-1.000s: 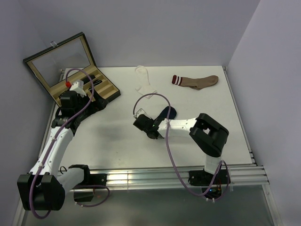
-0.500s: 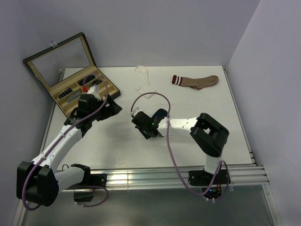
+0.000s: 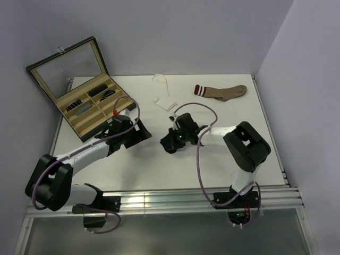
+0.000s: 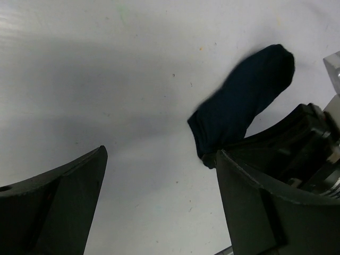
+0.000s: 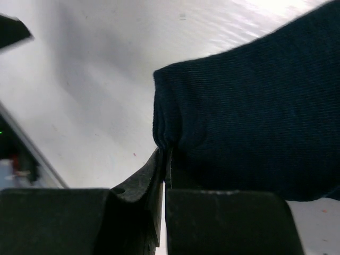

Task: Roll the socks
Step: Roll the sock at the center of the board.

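Logged navy sock (image 4: 241,103) pinched by its near edge in clenched right jaws, long axis running to the right of them along the worktop (image 4: 106,79); released left jaws close by, sock ahead and right of their gap, right jaws nearer.
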